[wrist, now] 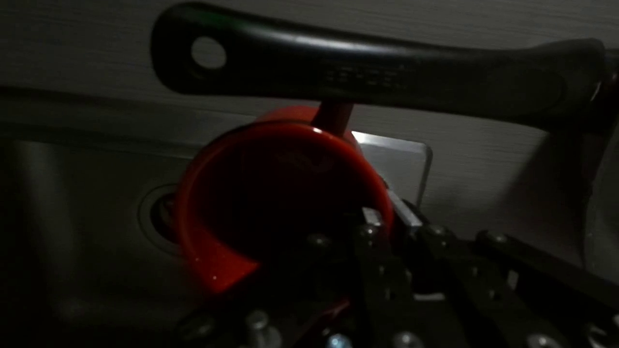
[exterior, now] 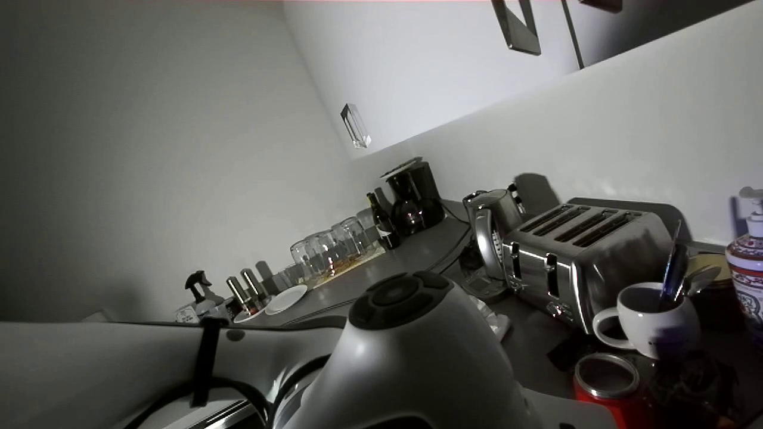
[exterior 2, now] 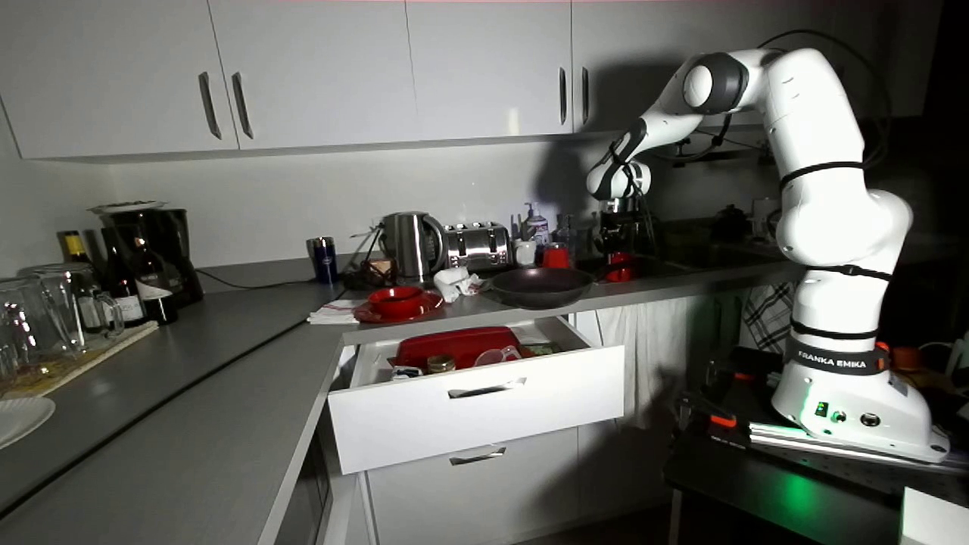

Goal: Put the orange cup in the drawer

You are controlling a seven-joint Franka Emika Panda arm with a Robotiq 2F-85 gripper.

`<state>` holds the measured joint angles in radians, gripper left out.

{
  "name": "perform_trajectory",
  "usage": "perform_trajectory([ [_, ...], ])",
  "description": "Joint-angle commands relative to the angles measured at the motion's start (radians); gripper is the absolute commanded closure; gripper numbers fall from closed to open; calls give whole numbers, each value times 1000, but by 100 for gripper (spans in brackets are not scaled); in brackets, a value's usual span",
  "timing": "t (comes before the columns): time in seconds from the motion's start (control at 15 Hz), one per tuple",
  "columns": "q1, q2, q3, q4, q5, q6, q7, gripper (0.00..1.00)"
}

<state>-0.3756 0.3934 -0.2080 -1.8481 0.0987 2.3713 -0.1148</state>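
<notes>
Cup (wrist: 280, 193) clamped by gripper (wrist: 388, 212), jaws either side of rim, I'd guess because thin wall pinches easiest; drawer (exterior 2: 484, 412) out, presumably to receive it

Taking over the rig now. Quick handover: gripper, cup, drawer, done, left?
Gripper: shut on the rim of the orange cup, straddling its wall.
Cup: at the edge of the sink, right by the pan handle; can't tell if it's lifted.
Drawer: open, with a red item among other things inside.
Done: drawer open, cup gripped.
Left: raise cup, carry to drawer, lower, release. Probably worth watching the pan handle on the way up.
</notes>
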Motion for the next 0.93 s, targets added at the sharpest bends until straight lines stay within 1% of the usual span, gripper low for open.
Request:
perform_trajectory([
  [0.0,-4,4,-11,13,10,-10,3,92],
  [0.6,-44,-8,-56,-3,11,-8,10,92],
  [0.87,-52,-36,-73,-24,4,4,19,92],
])
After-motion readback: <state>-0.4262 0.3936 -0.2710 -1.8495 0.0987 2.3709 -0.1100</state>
